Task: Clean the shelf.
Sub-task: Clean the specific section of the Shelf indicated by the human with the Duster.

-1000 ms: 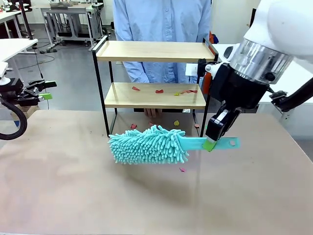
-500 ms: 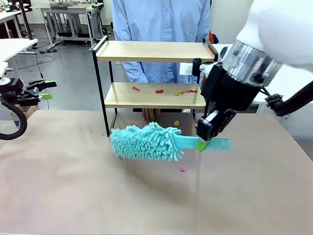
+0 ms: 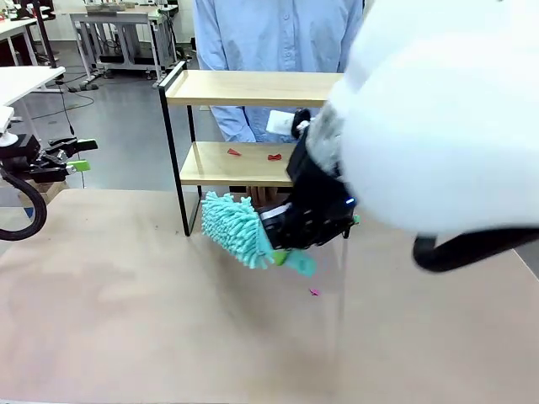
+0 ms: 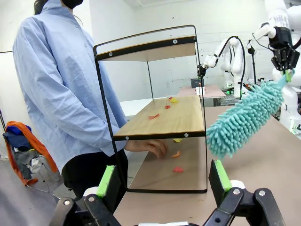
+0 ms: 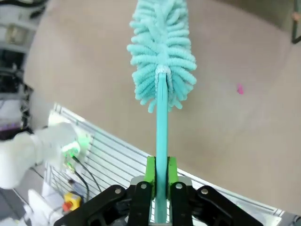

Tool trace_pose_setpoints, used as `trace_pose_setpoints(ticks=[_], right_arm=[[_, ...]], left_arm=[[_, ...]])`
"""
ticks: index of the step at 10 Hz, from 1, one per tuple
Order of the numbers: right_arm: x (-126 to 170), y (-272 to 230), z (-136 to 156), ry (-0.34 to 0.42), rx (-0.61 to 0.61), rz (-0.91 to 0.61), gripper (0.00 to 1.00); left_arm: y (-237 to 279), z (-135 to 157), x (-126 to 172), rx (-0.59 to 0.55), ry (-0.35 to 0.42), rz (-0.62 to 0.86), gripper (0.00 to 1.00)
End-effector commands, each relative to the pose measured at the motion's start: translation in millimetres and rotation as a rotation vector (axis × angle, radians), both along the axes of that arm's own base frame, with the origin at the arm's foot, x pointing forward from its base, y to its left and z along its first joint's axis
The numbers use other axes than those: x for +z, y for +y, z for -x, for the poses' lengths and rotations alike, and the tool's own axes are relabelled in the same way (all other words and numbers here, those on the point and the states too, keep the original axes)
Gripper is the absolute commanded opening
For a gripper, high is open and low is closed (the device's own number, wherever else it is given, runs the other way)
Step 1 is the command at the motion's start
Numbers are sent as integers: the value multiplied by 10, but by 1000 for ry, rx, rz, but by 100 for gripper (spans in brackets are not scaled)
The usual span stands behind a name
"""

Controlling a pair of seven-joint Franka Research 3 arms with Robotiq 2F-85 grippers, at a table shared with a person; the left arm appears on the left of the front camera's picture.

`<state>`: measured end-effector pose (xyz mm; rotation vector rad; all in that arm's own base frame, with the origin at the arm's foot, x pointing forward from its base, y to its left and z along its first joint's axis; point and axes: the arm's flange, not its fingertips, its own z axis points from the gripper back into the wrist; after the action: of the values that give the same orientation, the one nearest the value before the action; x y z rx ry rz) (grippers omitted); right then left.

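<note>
the shelf [image 3: 253, 87] stands on the table [image 3: 126, 337], its two light wooden boards in a thin black frame. a person in a blue shirt [image 3: 269, 34] stands right behind it.

the right gripper [image 5: 161, 165] is clamped on the flat handle [image 5: 161, 122] of a teal fluffy duster [image 3: 234, 227], with the green pads pressed against both sides of the handle. the right arm reaches across in front of the shelf and hides the right half of the shelf in the front view. the duster is tilted, with its head low in front of the shelf near the left front leg. whether it touches the frame cannot be told.

small red scraps [image 3: 233, 152] lie on the shelf's lower board, and a yellow one [image 4: 173, 100] lies farther along the same board. more scraps [image 4: 178, 169] lie on the table under the shelf. a pink bit [image 3: 314, 292] lies on the table in front of the shelf. the top board looks bare.

the person's hand [image 4: 149, 147] rests low at the back of the shelf, below the lower board.

the left gripper [image 4: 162, 178] hangs well off to the shelf's left side — its jaws spread wide with nothing between them, facing the shelf's open end.
</note>
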<state>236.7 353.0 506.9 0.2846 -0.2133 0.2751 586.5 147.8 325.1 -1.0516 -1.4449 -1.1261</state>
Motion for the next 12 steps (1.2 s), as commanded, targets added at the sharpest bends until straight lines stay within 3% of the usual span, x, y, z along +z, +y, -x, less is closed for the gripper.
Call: trace_pose_setpoints(ticks=[1,4,5,9,12], right_arm=[[-153,429,-148,-28,-97,-4,13],[-323,713,-296,-56,-242,-75,13],[-315,498,-84,-19,-105,-29,13],[-370,582,-117,-9,-134,-36,13],[-605,985,-355,-139,-270,-14,13]], left_arm=[[-8,26,30,-7,-9,-8,100],[-8,26,30,-7,-9,-8,100],[-8,26,30,-7,-9,-8,100],[-8,26,30,-7,-9,-8,100],[-8,26,30,-7,-9,-8,100]])
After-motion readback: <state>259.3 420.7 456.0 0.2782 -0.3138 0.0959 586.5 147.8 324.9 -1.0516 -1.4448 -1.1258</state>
